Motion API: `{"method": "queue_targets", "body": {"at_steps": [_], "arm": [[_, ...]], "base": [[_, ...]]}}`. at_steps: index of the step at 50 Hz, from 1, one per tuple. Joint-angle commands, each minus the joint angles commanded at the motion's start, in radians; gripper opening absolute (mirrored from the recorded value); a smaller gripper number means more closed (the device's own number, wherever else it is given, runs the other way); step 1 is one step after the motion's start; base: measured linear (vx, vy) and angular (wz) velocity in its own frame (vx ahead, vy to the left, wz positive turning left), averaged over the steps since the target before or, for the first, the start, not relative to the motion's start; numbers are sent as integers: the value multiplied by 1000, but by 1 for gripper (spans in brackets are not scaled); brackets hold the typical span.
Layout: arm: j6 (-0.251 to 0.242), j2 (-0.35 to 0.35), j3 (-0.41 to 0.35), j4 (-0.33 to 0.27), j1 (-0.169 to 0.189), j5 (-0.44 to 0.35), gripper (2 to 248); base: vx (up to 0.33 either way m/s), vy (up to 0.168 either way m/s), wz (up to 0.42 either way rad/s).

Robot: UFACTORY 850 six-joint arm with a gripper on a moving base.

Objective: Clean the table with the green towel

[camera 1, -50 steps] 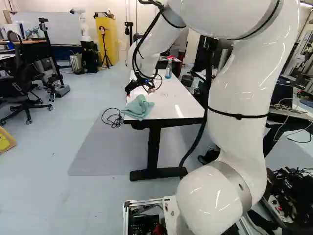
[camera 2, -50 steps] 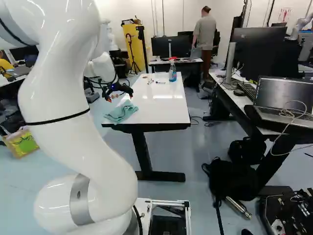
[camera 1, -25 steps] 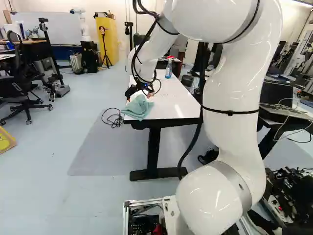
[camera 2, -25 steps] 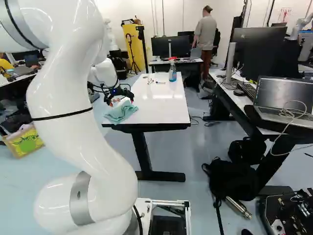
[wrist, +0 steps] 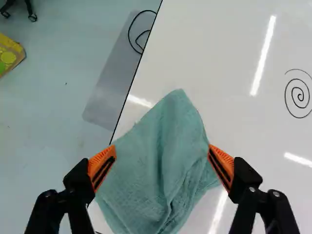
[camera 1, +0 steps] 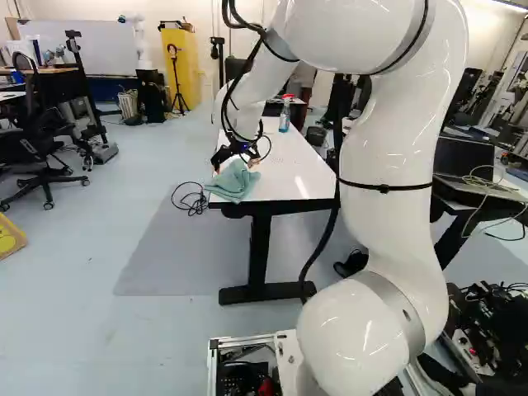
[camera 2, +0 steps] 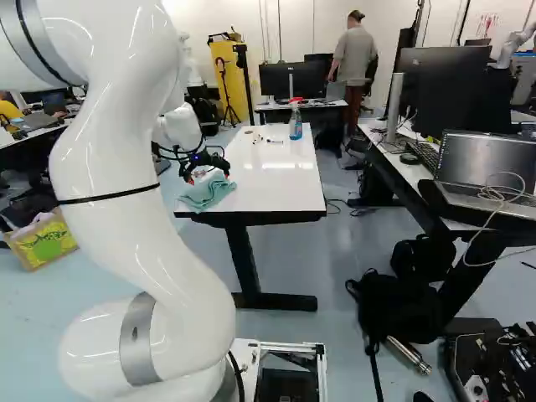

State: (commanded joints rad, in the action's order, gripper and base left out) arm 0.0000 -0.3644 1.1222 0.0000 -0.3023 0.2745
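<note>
"So, how does your gripper [camera 2: 208, 176] stand?"
"Wide open, its fingers astride the green towel [wrist: 161, 170] just under me, not closed on it."
"And past that?"
"The white table [wrist: 214, 53] the towel lies on, a drawn spiral [wrist: 300, 95] ahead and off to one side, then, farther ahead, an upright spray bottle [camera 2: 296, 125]."

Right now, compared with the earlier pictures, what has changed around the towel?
The arm has brought the tool slightly lower in both base views, so it is now closer to the towel. Its fingers stand open on either side of the towel, with nothing gripped. The towel, table, spray bottle and base stayed as they were.
</note>
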Motion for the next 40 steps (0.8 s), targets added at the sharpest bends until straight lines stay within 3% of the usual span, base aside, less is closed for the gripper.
{"method": "queue_targets", "body": {"at_steps": [1,2,6,7,12,13,17,18,22,23,27,28,33,34,40], "arm": [[0,0,0,0,0,0,247],[0,0,0,0,0,0,227],[0,0,0,0,0,0,227],[0,0,0,0,0,0,188],[0,0,0,0,0,0,188],[0,0,0,0,0,0,149],[0,0,0,0,0,0,149],[0,0,0,0,0,0,110],[0,0,0,0,0,0,110],[0,0,0,0,0,0,72],[0,0,0,0,0,0,72],[0,0,0,0,0,0,41],[0,0,0,0,0,0,41],[0,0,0,0,0,0,24],[0,0,0,0,0,0,24]], "base": [[0,0,0],[0,0,0],[0,0,0],[0,0,0],[0,0,0],[0,0,0],[0,0,0],[0,0,0],[0,0,0],[0,0,0],[0,0,0],[0,0,0],[0,0,0],[0,0,0],[0,0,0]]}}
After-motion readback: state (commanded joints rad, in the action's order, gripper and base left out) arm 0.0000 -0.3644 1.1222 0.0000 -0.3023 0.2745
